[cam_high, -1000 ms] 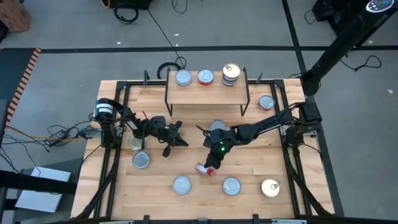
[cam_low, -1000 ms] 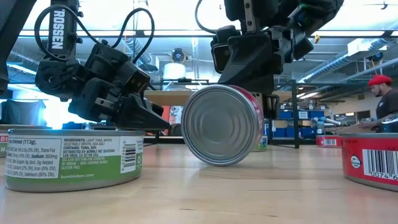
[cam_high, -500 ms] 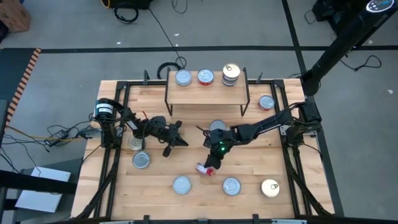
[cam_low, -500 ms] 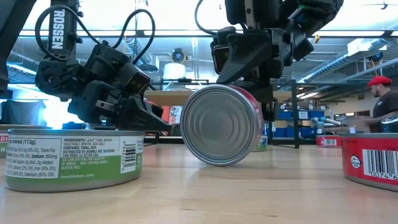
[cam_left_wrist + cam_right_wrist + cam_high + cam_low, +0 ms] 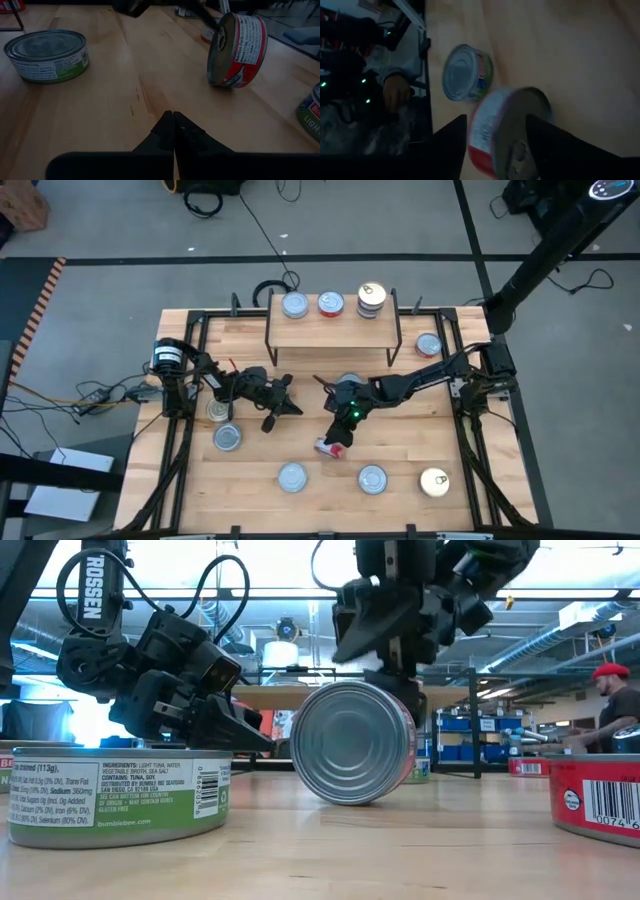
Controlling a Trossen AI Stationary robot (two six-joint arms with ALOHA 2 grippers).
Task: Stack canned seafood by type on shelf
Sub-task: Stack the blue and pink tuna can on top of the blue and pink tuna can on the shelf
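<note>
A red-labelled tin (image 5: 328,448) (image 5: 355,743) (image 5: 237,50) stands on its rim on the wooden tabletop, near the middle. My right gripper (image 5: 337,436) (image 5: 496,119) hangs open just above it. One finger is on each side of the tin (image 5: 507,125), and no touch shows. My left gripper (image 5: 283,408) (image 5: 173,117) is shut and empty, low over the table to the tin's left. The shelf (image 5: 333,328) stands at the far edge. It carries a silver tin (image 5: 294,305), a red-topped tin (image 5: 330,304) and a short stack (image 5: 371,298).
Flat tins lie around: two at the left (image 5: 218,411) (image 5: 228,437), three along the near edge (image 5: 292,476) (image 5: 372,478) (image 5: 434,482), one at the far right (image 5: 428,345). A green-labelled tin (image 5: 115,795) is close to the low camera. A person (image 5: 620,700) sits beyond the table.
My right gripper has opened, let go of the red-labelled tin and risen a little above it. The tin stays standing on its rim on the table.
</note>
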